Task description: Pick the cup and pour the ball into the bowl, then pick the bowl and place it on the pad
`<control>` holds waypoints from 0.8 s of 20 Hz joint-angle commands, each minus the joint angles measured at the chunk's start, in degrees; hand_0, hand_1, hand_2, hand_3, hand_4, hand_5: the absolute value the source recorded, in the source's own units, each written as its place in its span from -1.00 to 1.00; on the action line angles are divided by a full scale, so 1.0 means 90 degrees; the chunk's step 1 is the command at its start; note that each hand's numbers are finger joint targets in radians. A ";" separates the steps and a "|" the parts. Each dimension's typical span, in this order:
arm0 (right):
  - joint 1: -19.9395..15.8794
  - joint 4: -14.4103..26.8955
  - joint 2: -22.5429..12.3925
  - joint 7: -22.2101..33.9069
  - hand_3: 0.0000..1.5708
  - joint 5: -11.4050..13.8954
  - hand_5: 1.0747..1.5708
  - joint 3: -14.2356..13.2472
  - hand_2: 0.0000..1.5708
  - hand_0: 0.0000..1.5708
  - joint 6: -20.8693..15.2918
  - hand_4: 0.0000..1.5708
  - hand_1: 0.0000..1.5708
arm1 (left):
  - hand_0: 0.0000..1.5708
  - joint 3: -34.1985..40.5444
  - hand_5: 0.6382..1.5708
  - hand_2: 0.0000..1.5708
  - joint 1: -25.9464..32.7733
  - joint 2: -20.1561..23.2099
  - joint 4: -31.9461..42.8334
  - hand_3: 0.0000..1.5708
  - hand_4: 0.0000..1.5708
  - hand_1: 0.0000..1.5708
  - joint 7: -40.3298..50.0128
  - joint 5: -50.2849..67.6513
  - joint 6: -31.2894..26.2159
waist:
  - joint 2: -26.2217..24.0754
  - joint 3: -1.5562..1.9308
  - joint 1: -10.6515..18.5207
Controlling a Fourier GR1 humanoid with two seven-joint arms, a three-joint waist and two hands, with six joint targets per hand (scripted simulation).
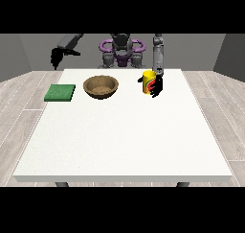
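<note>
A yellow cup (148,81) with a red mark stands upright on the white table (124,131), at the far right of centre. The hand at the view's right (157,85) sits against the cup's right side with its black fingers curled round it. No ball shows from here; the cup's inside is hidden. A brown wooden bowl (101,87) rests left of the cup, with a gap between them. A green square pad (60,92) lies flat near the table's left edge. The hand at the view's left (56,58) hangs raised beyond the table's far left corner, fingers pointing down.
The robot's torso (121,52) stands behind the far table edge. Grey wood floor surrounds the table. The table's near half holds no objects.
</note>
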 commanded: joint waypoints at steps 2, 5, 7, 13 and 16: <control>-0.0153 -0.0123 -0.0169 -0.0189 -1.00 -0.0026 1.00 -0.0073 -1.00 -1.00 0.0130 -1.00 -1.00 | 0.68 -0.0077 0.30 1.00 -0.0001 -0.0318 0.0384 1.00 0.85 0.68 -0.0533 -0.0522 0.1397 | 0.0533 -0.0068 -0.0365; -0.0152 -0.0082 -0.0493 0.0300 -1.00 -0.0381 1.00 -0.0335 -1.00 -1.00 0.0343 -1.00 -1.00 | 0.69 -0.0178 0.32 1.00 0.0252 -0.0413 0.0317 1.00 0.89 0.69 -0.0282 -0.0625 0.1481 | 0.0013 -0.0067 -0.0312; -0.0075 -0.0003 -0.0549 0.0170 -1.00 -0.0497 1.00 -0.0451 -1.00 -1.00 0.0481 -1.00 -1.00 | 0.69 -0.0091 0.30 1.00 0.0172 -0.0191 0.0386 1.00 0.91 0.69 -0.0380 -0.0579 0.1330 | 0.0029 -0.0067 -0.0261; 0.0220 0.0782 -0.0437 0.0625 -1.00 -0.0176 0.99 -0.0317 -1.00 -1.00 0.0249 -1.00 -1.00 | 0.80 -0.0861 0.48 1.00 -0.0345 0.1276 -0.0117 1.00 1.00 0.80 0.1944 -0.1808 0.1569 | -0.1482 -0.0033 0.0314; 0.0008 0.0938 -0.0409 0.0634 -1.00 -0.0122 0.99 -0.0253 -1.00 -1.00 0.0218 -1.00 -1.00 | 0.85 -0.1067 0.40 1.00 -0.1040 0.1848 -0.0101 1.00 1.00 0.85 0.2835 -0.2277 0.1540 | -0.1436 -0.0041 0.0361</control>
